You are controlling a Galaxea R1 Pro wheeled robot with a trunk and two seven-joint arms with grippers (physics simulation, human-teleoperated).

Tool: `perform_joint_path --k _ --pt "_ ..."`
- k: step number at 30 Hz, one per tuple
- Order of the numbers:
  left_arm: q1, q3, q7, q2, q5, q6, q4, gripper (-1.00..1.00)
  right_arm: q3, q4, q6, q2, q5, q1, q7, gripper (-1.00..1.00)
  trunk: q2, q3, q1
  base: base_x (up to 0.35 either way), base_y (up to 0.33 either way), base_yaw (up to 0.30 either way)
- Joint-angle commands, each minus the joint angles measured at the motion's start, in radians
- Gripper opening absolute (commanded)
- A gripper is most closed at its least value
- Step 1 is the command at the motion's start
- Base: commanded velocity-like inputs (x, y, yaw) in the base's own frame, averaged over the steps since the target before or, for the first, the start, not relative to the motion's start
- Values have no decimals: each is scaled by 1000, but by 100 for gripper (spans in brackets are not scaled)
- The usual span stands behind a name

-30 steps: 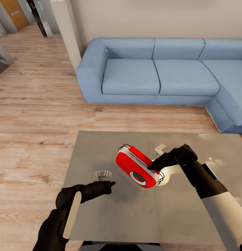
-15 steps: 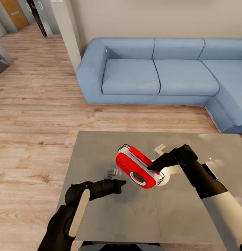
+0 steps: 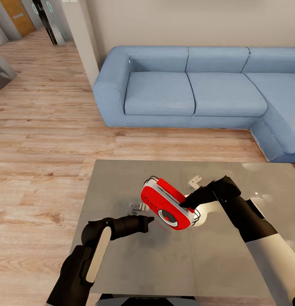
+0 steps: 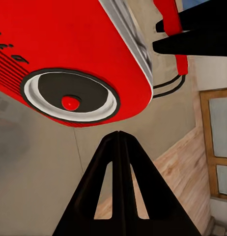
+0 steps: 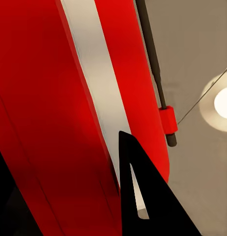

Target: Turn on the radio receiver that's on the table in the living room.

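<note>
Right gripper (image 3: 189,205) clamped on the radio receiver (image 3: 166,203), one black finger on the outer side of the red top handle, the other between it and the body near the white trim band. Radio held tilted above the table (image 3: 121,178), clear of the glossy grey top, front face turned down and toward the robot's left. Round dial (image 3: 168,216) low on that face, ringed in white, with a small red button at its centre (image 4: 70,103). From the right wrist, red shell (image 5: 49,98) and silver band (image 5: 96,93) close against the finger (image 5: 143,196), thin dark antenna rod (image 5: 153,64) running along the far edge with a red clip.

Left gripper (image 3: 144,221) pressed together into a single point, fingertips meeting with no gap between them, holding nothing. Aimed at the radio's front face from the left, tip just short of the lower left edge of the red body, near but not visibly touching. From the left wrist, joined fingers (image 4: 118,196) pointing up at the dial (image 4: 69,98), tip just below the red rim.

Faint reflection of the gripper on the tabletop beside the radio. Blue L-shaped sofa (image 3: 185,85) beyond the table against a beige wall, light wood floor (image 3: 45,140) between them and stretching away to the left toward a hallway.
</note>
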Motion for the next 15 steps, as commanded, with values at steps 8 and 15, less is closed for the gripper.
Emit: perform_joint_path --k 8,15 --pt "-27 0 19 0 -5 -5 50 -100 0 0 3 1 -8 0 0 -100 0 0 0 0 0 0" --pt "-54 -1 62 0 18 -76 131 -100 0 0 3 0 -8 0 0 -100 0 0 0 0 0 0"
